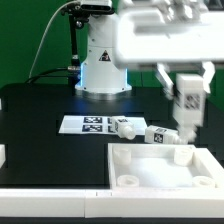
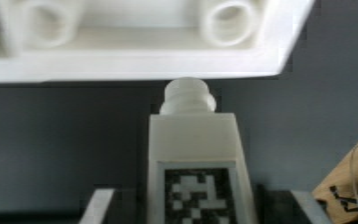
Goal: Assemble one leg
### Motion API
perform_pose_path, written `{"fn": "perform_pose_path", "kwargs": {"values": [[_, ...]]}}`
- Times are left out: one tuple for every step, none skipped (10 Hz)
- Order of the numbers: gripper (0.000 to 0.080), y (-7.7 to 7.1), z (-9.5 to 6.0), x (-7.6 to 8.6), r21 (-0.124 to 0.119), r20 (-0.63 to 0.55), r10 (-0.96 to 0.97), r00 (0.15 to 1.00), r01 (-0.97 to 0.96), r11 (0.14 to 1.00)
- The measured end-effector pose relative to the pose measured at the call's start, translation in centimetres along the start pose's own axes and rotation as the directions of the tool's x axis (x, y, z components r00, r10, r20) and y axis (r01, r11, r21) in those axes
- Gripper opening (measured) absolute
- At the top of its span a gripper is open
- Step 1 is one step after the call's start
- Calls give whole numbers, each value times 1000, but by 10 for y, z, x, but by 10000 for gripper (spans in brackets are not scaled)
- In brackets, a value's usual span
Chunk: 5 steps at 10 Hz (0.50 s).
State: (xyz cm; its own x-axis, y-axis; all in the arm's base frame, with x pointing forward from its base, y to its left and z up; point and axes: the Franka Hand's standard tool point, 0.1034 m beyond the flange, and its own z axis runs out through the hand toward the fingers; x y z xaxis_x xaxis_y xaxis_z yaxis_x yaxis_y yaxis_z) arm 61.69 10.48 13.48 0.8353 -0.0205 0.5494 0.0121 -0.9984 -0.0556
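Observation:
My gripper point(image 1: 187, 92) is shut on one leg point(image 1: 187, 112), a chunky white post with a black-and-white tag, and holds it upright with the peg end down. The leg hangs just above the far right corner of the large white square panel point(image 1: 150, 168). In the wrist view the leg point(image 2: 197, 150) sits between my gripper's point(image 2: 197, 206) jaws. Its round peg point(image 2: 188, 95) points at the panel's edge point(image 2: 140, 62), between two round sockets point(image 2: 46, 22) point(image 2: 229, 22). Two more legs point(image 1: 125, 128) point(image 1: 160, 133) lie on the table behind the panel.
The marker board point(image 1: 88, 124) lies behind the panel at the exterior view's left of the loose legs. The robot base point(image 1: 103, 65) stands at the back. A white part point(image 1: 2, 155) shows at the left edge. A tagged piece point(image 2: 354, 168) shows beside the held leg.

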Motion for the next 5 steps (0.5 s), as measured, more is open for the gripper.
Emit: {"fn": "perform_pose_path", "kwargs": {"values": [[284,-12,5,-2,6,2,-6,1000,6,1000],[284,-8,4,0,3,0,-10,1000,10,1000],[284,-7,5,0,2,1,-9,1000,9,1000],[284,-8,5,-1,3,2,-10,1000,10,1000],[284,-7,6,-2,1,3,-11,1000,11,1000]]}}
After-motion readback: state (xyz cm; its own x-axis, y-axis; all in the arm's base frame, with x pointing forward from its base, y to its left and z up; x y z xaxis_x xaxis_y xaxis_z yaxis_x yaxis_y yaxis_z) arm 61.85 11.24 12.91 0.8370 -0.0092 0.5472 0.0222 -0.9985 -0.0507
